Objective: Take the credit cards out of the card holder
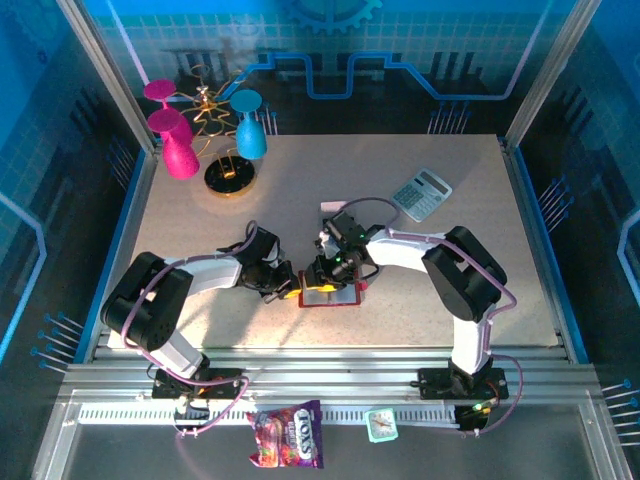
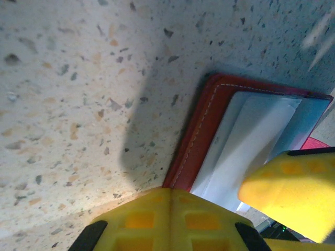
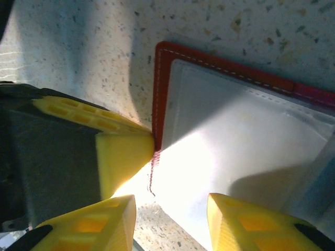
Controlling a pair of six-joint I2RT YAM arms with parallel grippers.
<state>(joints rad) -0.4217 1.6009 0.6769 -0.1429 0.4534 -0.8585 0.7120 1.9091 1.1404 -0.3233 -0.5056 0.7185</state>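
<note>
the card holder (image 3: 225,130) lies open and flat on the table (image 2: 68,104) beneath the right claw (image 3: 171,209), whose fingers stand apart astride its edge. the left claw (image 2: 209,193), also spread, touches its red border. the credit cards, hidden in grey pockets, are probably thin, stiff and slick, so pinch a protruding edge. the table is hard and speckled, with bare room beyond both claws.

Holder (image 3: 235,130): small, red, pale stitching along the rim. Lies open and flat on the speckled table (image 1: 300,200), mid-width, toward the near edge. Grey inner pocket faces up, glare across it. Cards: cannot be told from the pocket.
</note>
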